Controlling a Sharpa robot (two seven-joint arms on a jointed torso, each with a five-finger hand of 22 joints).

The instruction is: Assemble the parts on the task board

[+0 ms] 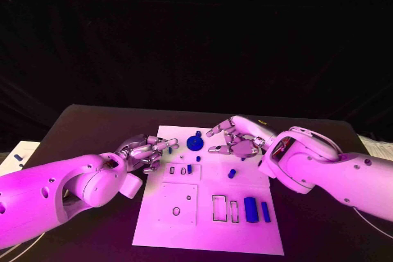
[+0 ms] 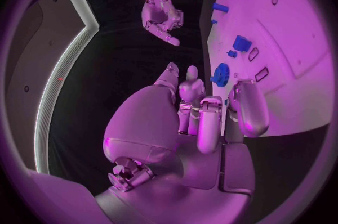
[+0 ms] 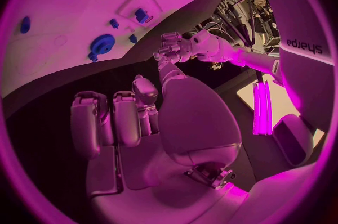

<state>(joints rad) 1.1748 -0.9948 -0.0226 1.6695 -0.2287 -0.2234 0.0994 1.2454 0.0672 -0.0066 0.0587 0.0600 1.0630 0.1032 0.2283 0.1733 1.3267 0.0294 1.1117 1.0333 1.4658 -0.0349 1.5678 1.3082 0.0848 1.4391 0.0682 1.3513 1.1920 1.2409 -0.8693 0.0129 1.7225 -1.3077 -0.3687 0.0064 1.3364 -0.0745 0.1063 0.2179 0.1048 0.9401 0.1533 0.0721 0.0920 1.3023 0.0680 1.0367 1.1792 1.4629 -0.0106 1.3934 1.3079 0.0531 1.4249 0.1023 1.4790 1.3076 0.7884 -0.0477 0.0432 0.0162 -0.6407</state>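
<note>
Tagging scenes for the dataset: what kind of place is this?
Probably a robotics lab test bench, not a home or factory. A black table against a dark backdrop bears a white task board with small blue parts, and equipment with cables stands beyond the table in the right wrist view.

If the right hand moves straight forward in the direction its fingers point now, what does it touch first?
Probably the round blue gear-like part on the white task board. The right hand points its fingers toward it; depth is unclear, so the fingers might pass above it.
</note>
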